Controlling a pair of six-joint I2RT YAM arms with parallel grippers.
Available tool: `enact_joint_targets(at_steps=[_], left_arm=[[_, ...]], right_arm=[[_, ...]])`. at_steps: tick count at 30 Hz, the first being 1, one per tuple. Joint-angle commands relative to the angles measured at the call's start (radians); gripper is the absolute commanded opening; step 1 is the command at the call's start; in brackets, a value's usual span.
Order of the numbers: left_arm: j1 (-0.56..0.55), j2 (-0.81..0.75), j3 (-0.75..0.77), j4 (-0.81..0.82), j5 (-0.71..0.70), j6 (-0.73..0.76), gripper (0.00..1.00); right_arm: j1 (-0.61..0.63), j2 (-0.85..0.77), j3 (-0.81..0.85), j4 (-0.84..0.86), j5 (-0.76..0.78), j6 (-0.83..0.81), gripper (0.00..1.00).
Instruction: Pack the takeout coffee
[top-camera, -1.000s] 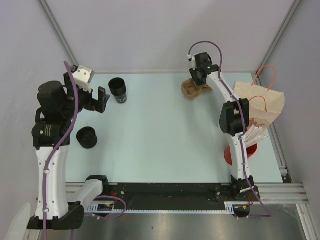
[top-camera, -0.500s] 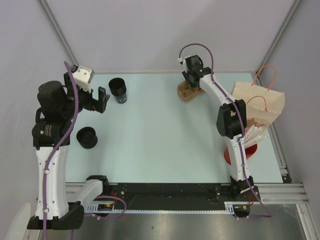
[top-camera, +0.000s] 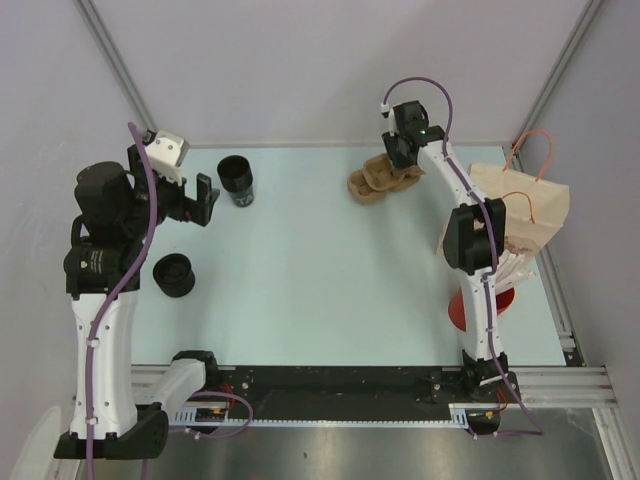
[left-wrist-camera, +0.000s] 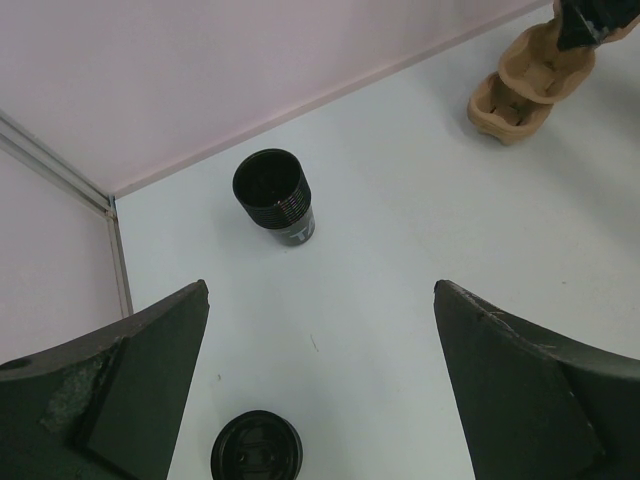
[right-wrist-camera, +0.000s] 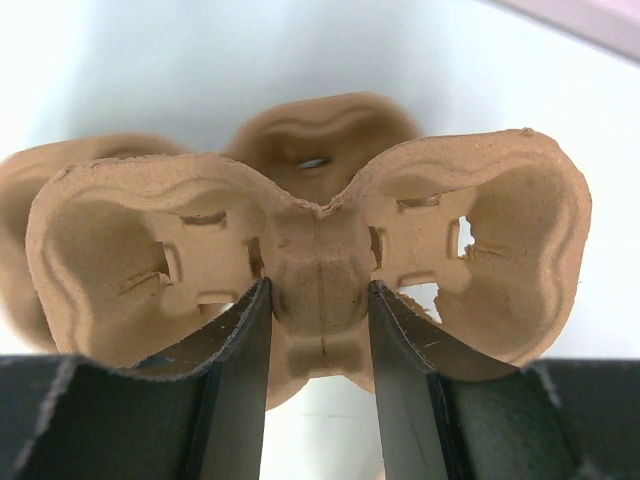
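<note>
Pale worktop (top-camera: 320, 260), far edge: my right hand (right-wrist-camera: 318, 295) pinches a cup carrier (right-wrist-camera: 480, 230) by its centre ridge. It has just come apart from a second carrier (top-camera: 362, 185) beside it, so I judge one is free for packing. My left hand (left-wrist-camera: 320, 290) hangs wide open, empty.

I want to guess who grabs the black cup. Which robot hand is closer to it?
Left. The left hand hovers open just beside the black cup; the right hand is far across the table, gripping the cardboard cup carrier.
</note>
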Motion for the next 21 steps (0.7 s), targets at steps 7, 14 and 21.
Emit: enact_joint_targets(at_steps=[7,14,21], left_arm=[[-0.001,-0.016,-0.004,0.029,0.017,-0.023,1.0],[-0.001,-0.022,-0.007,0.029,0.017,-0.023,1.0],[-0.001,-0.02,-0.009,0.029,0.014,-0.021,1.0]], right_arm=[[0.069,-0.073,0.053,-0.034,-0.192,0.051,0.26],[0.106,-0.032,0.058,-0.037,-0.173,0.04,0.26],[0.114,-0.014,0.044,-0.046,-0.129,0.023,0.29]])
